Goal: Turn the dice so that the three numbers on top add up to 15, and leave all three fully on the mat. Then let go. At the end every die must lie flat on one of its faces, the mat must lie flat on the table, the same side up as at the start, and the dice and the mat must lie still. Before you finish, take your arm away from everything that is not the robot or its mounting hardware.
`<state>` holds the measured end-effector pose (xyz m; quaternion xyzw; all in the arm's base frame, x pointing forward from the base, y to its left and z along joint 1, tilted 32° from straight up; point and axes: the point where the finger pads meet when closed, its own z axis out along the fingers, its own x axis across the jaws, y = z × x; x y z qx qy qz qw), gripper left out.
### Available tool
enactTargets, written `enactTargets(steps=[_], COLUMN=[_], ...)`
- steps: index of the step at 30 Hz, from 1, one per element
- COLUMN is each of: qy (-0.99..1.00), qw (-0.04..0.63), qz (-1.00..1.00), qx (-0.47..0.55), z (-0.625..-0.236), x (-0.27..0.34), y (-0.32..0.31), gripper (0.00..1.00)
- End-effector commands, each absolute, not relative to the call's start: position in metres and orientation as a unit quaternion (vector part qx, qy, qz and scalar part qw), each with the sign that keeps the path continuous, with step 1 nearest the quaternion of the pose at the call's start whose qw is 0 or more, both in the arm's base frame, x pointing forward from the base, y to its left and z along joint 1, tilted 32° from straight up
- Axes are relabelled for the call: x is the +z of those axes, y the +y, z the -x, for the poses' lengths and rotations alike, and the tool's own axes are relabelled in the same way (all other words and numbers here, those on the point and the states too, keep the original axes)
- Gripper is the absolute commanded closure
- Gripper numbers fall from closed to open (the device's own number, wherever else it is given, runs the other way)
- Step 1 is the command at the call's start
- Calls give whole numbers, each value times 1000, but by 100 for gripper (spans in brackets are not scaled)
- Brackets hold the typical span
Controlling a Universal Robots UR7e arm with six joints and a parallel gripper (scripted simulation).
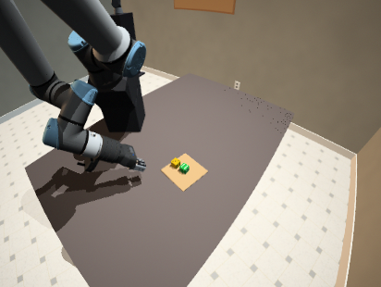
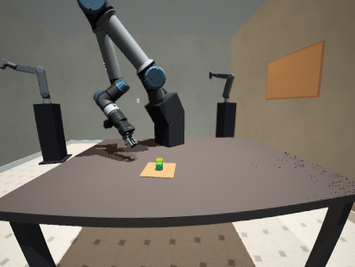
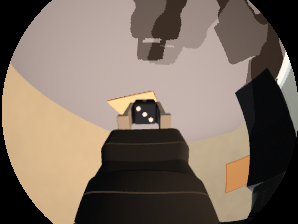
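So start with the dark worktop (image 1: 222,130): it carries everything, and the arm (image 1: 74,139) reaches low across it from its black pedestal (image 1: 122,106), the wrist laid over almost level and aimed at the mat.

The tan mat (image 1: 194,178) lies flat, near the pincer but apart from it. On it sit the yellow die (image 1: 176,162) and the green die (image 1: 184,168), touching or very nearly so, towards the mat's corner nearest the arm. Their top numbers are too small to read.

Your pincer (image 1: 140,165) stands half-open, and the wrist view shows it gripping the black die (image 3: 147,113), white pips facing the lens. It hangs above the worktop, off the mat.

To do this step well, judge which face must end uppermost before you lower it. Bring the black die over the bare part of the mat, past the other two, and set it square on one face before releasing.

Mind the two dice: they lie directly on your line of approach, so come in higher or from the side. Keep the fingertips off the mat's edge, since a nudge could lift or slide it. The two small robot arms beyond the worktop are well away.
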<state>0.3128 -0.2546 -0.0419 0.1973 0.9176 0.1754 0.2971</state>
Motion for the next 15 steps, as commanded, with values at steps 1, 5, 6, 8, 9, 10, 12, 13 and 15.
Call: enactTargets(steps=[1, 5, 6, 8, 9, 10, 12, 13, 15], qy=[910, 902, 900, 897, 895, 894, 891, 890, 889], qw=[298, 305, 306, 309, 310, 311, 313, 314, 315], qz=[-176, -167, -165, -162, -160, -159, -156, -155, -155], qx=[227, 255, 261, 272, 277, 281, 289, 292, 294], z=[-313, -313, -313, -313, -313, -313, -314, -314, -314], x=[-44, -43, -43, -43, -43, -43, -43, -42, -42], y=[-254, -255, -255, -254, -254, -254, -254, -254, -254], gripper=[43, 43, 43, 43, 43, 43, 43, 43, 43])
